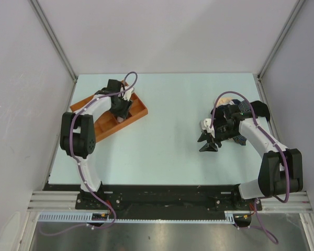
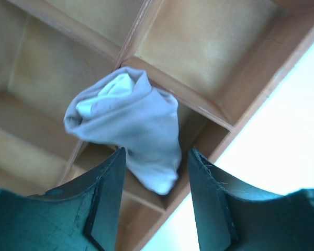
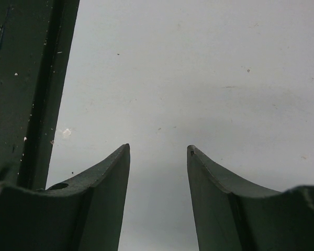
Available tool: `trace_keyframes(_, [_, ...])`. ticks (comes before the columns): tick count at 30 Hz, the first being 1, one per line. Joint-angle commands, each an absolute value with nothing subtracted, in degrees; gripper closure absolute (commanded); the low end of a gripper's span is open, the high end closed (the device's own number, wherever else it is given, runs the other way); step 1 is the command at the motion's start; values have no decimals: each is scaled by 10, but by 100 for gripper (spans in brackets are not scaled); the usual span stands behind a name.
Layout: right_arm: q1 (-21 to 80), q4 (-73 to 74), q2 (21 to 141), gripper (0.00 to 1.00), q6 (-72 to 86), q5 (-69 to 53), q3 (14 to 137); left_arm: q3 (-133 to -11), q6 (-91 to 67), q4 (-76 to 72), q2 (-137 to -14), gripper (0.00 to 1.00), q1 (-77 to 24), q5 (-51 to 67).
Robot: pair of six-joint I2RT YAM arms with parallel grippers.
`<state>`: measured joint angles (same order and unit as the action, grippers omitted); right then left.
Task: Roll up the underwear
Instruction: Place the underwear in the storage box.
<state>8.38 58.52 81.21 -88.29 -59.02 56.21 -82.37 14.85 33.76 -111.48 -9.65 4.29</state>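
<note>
here, the rolled underwear [image 2: 131, 125], pale, soft and likely feather-light, lies across a divider inside the orange tray [image 2: 199, 99], the left gripper [image 2: 157, 150] parted either side of it, so i'd pinch mid-roll, while the right gripper [image 3: 158, 147] gapes empty well apart from the tray.

Orange tray [image 1: 141, 110], pale rolled underwear [image 2: 131, 125], perhaps cream; 1 navy garment [image 1: 240, 139] with thin white stripes.
</note>
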Motion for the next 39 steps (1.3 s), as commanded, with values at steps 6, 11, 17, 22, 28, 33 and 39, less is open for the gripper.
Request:
trace_keyframes(6, [81,601,804,48,-901,-614,584,-835,131,368,-1049,43,-90,45])
trace_keyframes(11, [80,603,804,48,-903,-614,584,-830,124,349,-1031,44,-89,57])
trace_keyframes(17, [80,604,806,48,-904,-613,584,-846,105,329,-1053,43,-86,83])
trace_keyframes(22, [77,606,808,48,-907,-614,584,-859,89,318,-1078,41,-84,70])
trace_keyframes(28, [76,610,812,48,-912,-616,584,-853,88,302,-1092,41,-84,48])
trace_keyframes(33, [76,611,813,48,-913,-616,584,-852,86,293,-1107,42,-84,46])
trace_keyframes(39, [74,616,816,48,-918,-616,586,-860,87,295,-1130,53,-84,41])
